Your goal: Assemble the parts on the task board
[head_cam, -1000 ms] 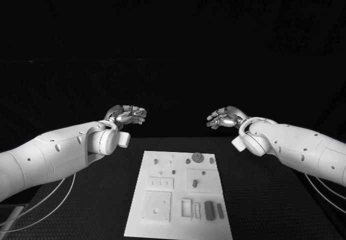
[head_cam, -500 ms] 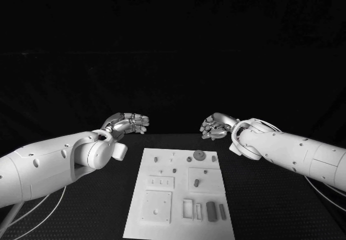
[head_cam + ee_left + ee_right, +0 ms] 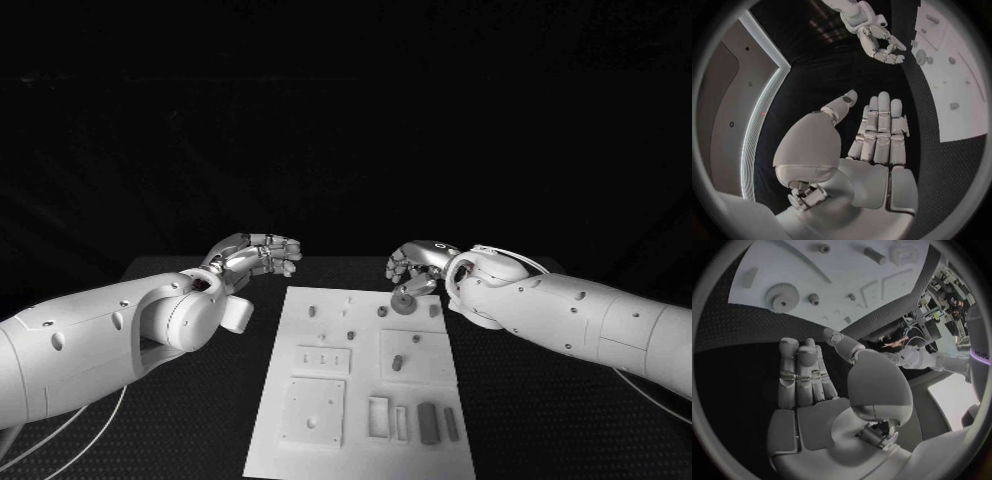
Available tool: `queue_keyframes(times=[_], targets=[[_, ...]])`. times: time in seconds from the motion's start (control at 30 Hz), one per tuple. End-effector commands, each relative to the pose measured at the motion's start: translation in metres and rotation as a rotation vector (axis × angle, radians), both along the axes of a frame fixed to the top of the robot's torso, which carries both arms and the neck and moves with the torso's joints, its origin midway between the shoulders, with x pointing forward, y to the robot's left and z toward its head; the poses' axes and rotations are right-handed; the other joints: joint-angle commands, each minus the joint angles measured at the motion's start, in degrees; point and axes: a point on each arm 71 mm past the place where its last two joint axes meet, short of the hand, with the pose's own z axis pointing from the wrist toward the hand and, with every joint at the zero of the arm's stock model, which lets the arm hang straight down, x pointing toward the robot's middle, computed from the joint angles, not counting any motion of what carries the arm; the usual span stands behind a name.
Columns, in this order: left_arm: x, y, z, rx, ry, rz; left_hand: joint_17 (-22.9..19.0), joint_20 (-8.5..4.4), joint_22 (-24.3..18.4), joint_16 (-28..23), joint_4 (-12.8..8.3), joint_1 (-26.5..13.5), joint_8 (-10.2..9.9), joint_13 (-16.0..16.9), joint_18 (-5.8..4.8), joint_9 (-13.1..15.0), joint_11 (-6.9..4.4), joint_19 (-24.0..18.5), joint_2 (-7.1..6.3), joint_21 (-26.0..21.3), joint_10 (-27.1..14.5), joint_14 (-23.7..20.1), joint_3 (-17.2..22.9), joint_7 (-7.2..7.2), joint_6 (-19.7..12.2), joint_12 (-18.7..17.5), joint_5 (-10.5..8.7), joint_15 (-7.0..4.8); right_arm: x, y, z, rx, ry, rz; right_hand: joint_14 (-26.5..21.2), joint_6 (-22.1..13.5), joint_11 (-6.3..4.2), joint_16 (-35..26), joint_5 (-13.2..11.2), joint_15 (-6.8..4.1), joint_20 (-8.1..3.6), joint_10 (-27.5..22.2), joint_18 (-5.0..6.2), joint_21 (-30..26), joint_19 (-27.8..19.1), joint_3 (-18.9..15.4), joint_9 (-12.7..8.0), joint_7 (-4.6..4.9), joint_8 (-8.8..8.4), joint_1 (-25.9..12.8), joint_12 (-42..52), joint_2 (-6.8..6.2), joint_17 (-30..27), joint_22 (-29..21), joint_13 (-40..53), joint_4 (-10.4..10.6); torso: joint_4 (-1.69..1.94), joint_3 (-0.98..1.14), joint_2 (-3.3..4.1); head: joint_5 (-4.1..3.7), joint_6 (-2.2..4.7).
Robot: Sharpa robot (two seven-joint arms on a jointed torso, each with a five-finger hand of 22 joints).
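white task board (image 3: 361, 400); no writing legible.

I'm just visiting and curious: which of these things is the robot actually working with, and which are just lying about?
Part of the job:
task board
gear-shaped part
other small parts
left hand
right hand

Just there:
black table
cables

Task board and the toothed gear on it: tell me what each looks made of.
The task board looks like matte white plastic, possibly printed: flat, dull, with moulded recesses. The gear looks like grey plastic with a matte face and crisp teeth, though metal can't be ruled out. The table beneath shows a finely textured black mat, perhaps rubber or foam.
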Motion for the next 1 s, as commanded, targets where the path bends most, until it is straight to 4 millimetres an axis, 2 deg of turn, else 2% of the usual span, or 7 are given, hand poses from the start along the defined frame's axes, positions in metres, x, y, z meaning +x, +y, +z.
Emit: queue_keyframes(times=[0.03, 0.2, 0.23, 0.27, 0.73, 0.87, 1.0], targets=[[-0.001, -0.006, 0.002, -0.014, -0.013, -0.034, 0.12, -0.03, 0.84, -0.33, -0.27, -0.82, -0.31, -0.08, -0.28, 0.01, 0.21, -0.51, 0.02, 0.33, -0.2, -0.19, 0.07, 0.05, -0.19, -0.27, -0.34, 0.3, -0.001, 0.004, -0.001, -0.077, -0.034, 0.028, -0.21, 0.46, -0.12, 0.56, -0.37, 0.12, -0.18, 0.35, 2.68, 0.91, -0.1, 0.53, 0.06, -0.12, -0.25, 0.08, -0.28, -0.38, 0.06, 1.44, 0.07, -0.02, 0.35, -0.2, 1.36, -0.25, 0.21], [-0.001, -0.008, 0.002, -0.014, -0.01, -0.038, 0.21, 0.01, 0.83, -0.47, -0.35, -1.2, -0.36, -0.08, -0.28, 0.04, 0.23, -0.58, 0.11, 0.35, -0.19, -0.23, 0.15, 0.07, -0.22, -0.39, -0.36, 0.34, -0.001, 0.007, -0.005, -0.102, -0.038, 0.034, -0.25, 0.49, -0.1, 1.25, -0.63, 0.15, -0.16, 0.23, 2.68, 1.93, -0.18, 0.66, 0.12, -0.3, -0.33, -0.08, -0.3, -0.54, 0.0, 1.38, 0.05, 0.0, 0.51, -0.41, 2.2, -0.63, 0.4], [-0.001, -0.008, 0.002, -0.014, -0.01, -0.038, 0.23, 0.02, 0.83, -0.5, -0.36, -1.28, -0.36, -0.08, -0.28, 0.04, 0.23, -0.6, 0.12, 0.36, -0.18, -0.23, 0.16, 0.07, -0.22, -0.41, -0.36, 0.35, -0.001, 0.007, -0.005, -0.108, -0.037, 0.035, -0.26, 0.47, -0.09, 1.35, -0.76, 0.16, -0.15, 0.19, 2.68, 2.06, -0.2, 0.7, 0.12, -0.33, -0.36, -0.11, -0.32, -0.6, -0.02, 1.36, 0.04, 0.02, 0.74, -0.52, 2.26, -0.84, 0.43], [-0.001, -0.008, 0.002, -0.014, -0.009, -0.039, 0.24, 0.02, 0.83, -0.52, -0.37, -1.34, -0.36, -0.08, -0.28, 0.05, 0.24, -0.61, 0.13, 0.36, -0.17, -0.23, 0.17, 0.07, -0.22, -0.42, -0.37, 0.35, -0.001, 0.007, -0.006, -0.115, -0.036, 0.035, -0.29, 0.44, -0.06, 1.46, -0.87, 0.19, -0.14, 0.09, 2.68, 2.22, -0.22, 0.74, 0.13, -0.35, -0.4, -0.16, -0.35, -0.67, -0.06, 1.35, 0.01, 0.03, 1.54, -0.9, 2.32, -1.57, 0.37], [-0.003, -0.009, 0.002, -0.017, -0.005, -0.048, 0.35, 0.05, 0.83, -0.66, -0.47, -1.74, -0.4, -0.07, -0.26, 0.09, 0.24, -0.68, 0.17, 0.39, -0.12, -0.24, 0.25, 0.09, -0.24, -0.54, -0.39, 0.38, -0.002, 0.014, -0.01, -0.141, -0.044, 0.049, -0.61, 0.01, -0.13, 2.03, -1.57, 0.12, 0.1, -1.34, 2.68, 3.05, -0.69, 1.07, 0.13, -0.83, -0.76, -0.63, -0.49, -1.18, -0.56, 1.22, -0.47, 0.12, 1.66, -1.22, 3.61, -1.59, 0.5], [-0.004, -0.011, 0.002, -0.017, -0.003, -0.052, 0.38, 0.06, 0.83, -0.69, -0.48, -1.84, -0.4, -0.07, -0.26, 0.1, 0.24, -0.69, 0.2, 0.4, -0.1, -0.24, 0.27, 0.09, -0.24, -0.57, -0.39, 0.38, -0.002, 0.014, -0.016, -0.151, -0.043, 0.046, -0.61, 0.01, -0.15, 2.08, -1.65, 0.11, 0.11, -1.36, 2.68, 3.12, -0.69, 1.1, 0.14, -0.85, -0.77, -0.67, -0.45, -1.17, -0.61, 1.21, -0.5, 0.13, 1.69, -1.11, 3.9, -1.47, 0.46], [-0.004, -0.011, 0.002, -0.018, -0.001, -0.055, 0.4, 0.06, 0.83, -0.72, -0.5, -1.92, -0.41, -0.07, -0.25, 0.11, 0.24, -0.71, 0.2, 0.41, -0.09, -0.24, 0.28, 0.09, -0.24, -0.59, -0.4, 0.39, -0.001, 0.01, -0.018, -0.168, -0.042, 0.036, -0.62, 0.02, -0.15, 2.19, -1.95, 0.11, 0.14, -1.37, 2.68, 3.23, -0.72, 1.18, 0.16, -0.88, -0.78, -0.76, -0.39, -1.27, -0.71, 1.18, -0.54, 0.16, 1.88, -1.19, 4.25, -1.53, 0.47]])
